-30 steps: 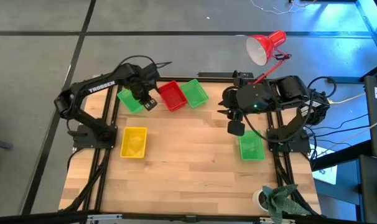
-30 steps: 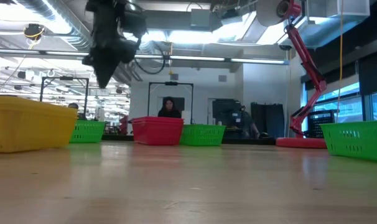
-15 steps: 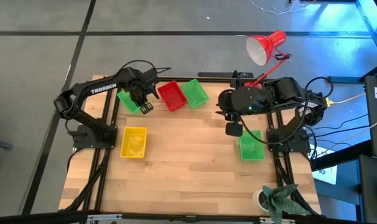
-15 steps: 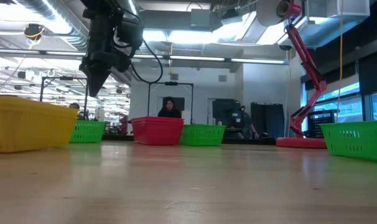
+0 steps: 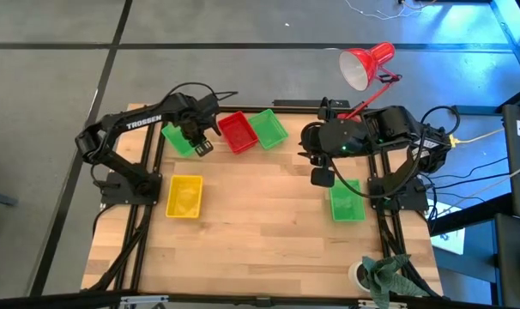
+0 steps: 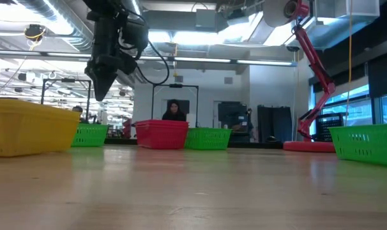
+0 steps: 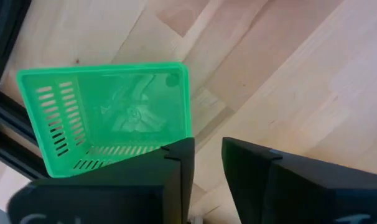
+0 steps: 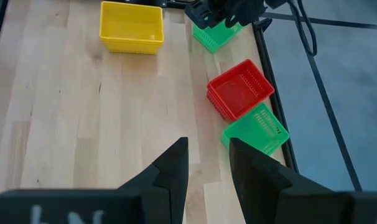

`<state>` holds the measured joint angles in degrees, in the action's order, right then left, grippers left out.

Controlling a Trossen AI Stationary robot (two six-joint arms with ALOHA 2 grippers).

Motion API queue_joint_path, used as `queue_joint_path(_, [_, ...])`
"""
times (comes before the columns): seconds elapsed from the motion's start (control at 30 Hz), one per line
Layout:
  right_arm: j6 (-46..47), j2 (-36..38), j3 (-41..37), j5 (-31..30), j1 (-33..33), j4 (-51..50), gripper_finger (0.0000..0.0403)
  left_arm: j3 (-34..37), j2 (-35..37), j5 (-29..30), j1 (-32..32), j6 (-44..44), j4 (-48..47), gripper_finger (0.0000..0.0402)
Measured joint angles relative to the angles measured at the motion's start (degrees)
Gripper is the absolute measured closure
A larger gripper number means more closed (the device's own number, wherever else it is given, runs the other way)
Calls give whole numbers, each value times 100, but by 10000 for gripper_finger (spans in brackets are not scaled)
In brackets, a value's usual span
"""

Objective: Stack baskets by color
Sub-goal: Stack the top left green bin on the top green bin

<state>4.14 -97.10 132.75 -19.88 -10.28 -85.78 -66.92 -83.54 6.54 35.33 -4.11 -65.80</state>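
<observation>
Left tool (image 5: 203, 144): narrow gap, empty, above green basket (image 5: 178, 140) edge. Right tool (image 5: 323, 178): narrow gap, empty, raised beside another green basket (image 5: 347, 205).

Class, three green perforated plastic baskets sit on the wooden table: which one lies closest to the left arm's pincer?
The green perforated plastic basket at the table's far left corner, directly beside the left pincer. The other two green baskets sit beyond the red basket and near the right arm.

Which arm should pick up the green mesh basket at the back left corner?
Left. Its hand hangs above the green perforated plastic basket there; the right hand is across the table by another green basket.
</observation>
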Motion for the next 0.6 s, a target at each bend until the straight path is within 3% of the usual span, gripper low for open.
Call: queue_joint_path(0.6, [-11, 0, 0, 0, 0, -35, 286, 0, -1034, 322, 404, 339, 402, 321])
